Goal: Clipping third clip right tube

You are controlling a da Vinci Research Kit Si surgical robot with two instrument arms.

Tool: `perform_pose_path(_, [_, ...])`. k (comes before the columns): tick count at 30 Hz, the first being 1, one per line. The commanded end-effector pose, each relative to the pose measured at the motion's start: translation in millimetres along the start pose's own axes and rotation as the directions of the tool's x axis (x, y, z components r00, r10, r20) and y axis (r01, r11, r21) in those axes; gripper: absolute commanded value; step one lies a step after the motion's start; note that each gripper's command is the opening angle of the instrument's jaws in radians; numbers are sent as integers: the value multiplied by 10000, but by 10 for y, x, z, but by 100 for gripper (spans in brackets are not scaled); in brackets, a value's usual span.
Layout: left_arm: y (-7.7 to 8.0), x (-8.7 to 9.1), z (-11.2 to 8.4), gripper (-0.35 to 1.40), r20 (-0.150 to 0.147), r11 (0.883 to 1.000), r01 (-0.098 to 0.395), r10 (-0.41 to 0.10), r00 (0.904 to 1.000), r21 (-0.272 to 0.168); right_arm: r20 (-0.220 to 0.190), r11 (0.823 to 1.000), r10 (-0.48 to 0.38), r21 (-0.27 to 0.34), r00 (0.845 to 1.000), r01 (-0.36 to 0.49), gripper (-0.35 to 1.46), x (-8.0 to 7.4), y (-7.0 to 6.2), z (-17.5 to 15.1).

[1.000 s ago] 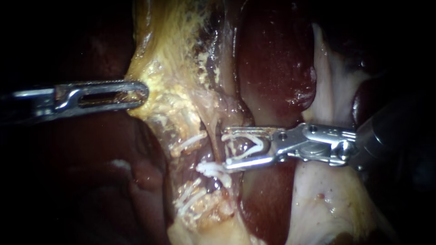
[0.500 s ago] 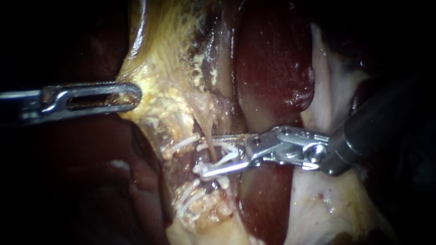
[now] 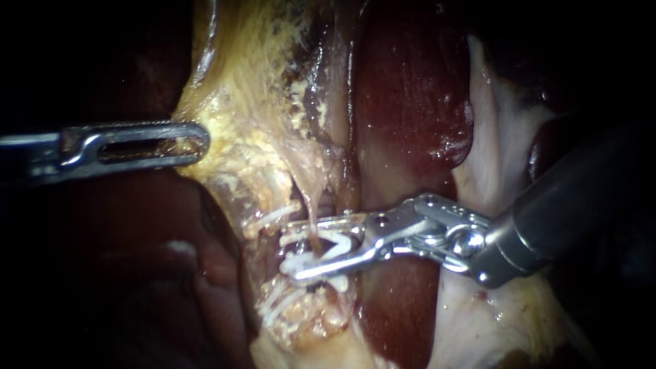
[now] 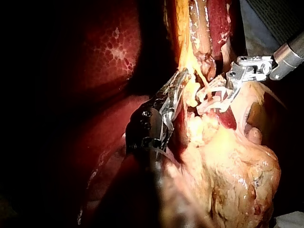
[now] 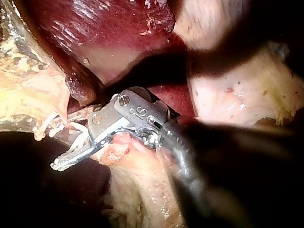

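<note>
Left instrument (image 3: pixel 195 141): comes in from the left; long slotted jaws closed flat on the edge of the yellow fatty tissue (image 3: pixel 253 116); judged to be drawing that edge sideways, so the strands below it lie spread and open to view
Right instrument (image 3: pixel 294 251): comes in from the right, across the dark red liver (image 3: pixel 410 102); jaws set in a narrow V, gripping a white clip (image 3: pixel 338 240) seated between them
Tube (image 3: pixel 311 213): thin pinkish strand running down out of the yellow tissue and into the gap between the right instrument's jaws, within the open arms of the clip; full depth of seating not clear
Placed clips (image 3: pixel 277 217): white; one just beside the upper jaw, more in a cluster (image 3: pixel 283 304) below the lower jaw; free stretch of tube between them, hence the line of approach
Step in hand: clip held around the tube, arms not yet pressed together
Next move, as judged: closure only with the tube deep in the V and both jaw tips showing past it
Risk, as judged: neighbouring clip or stray fatty tissue caught in the bite; tube slipping out towards the tips
</note>
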Motion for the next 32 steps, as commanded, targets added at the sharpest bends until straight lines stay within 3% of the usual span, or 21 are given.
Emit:
perform_pose_path(1, [0,0,0,-35,1,10000,-1,1,10000,-13,-77,9999,135,-50,9999,-136,47,3,0,0])
perform_pose_path(10, [-1,1,2,-35,7,10000,58,-58,10000,-21,-636,9824,1751,-547,9825,-1786,30,30,0,-8])
perform_pose_path(11, [-1,1,2,-35,8,10000,58,-58,10000,-21,-728,9805,1802,-657,9809,-1850,17,31,0,-9])
perform_pose_path(13, [-1,1,2,-35,7,10000,57,-57,10000,-21,-970,9695,2179,-928,9711,-2268,-31,30,-1,-13])
perform_pose_path(14, [-1,1,2,-35,7,10000,57,-57,10000,-21,-986,9665,2232,-1073,9698,-2333,-35,29,-2,-15])
perform_pose_path(17, [-1,1,2,-35,8,10000,57,-57,10000,-22,-810,9549,2283,-1760,9702,-2393,-35,29,-1,-21])
perform_pose_path(23, [-1,1,2,-35,9,10000,58,-58,10000,-23,-794,9535,2361,-1731,9685,-2466,-35,27,7,-29])
perform_pose_path(32, [-1,1,2,-35,8,10000,58,-58,10000,-22,-701,9557,2365,-1630,9691,-2450,-35,25,3,-25])
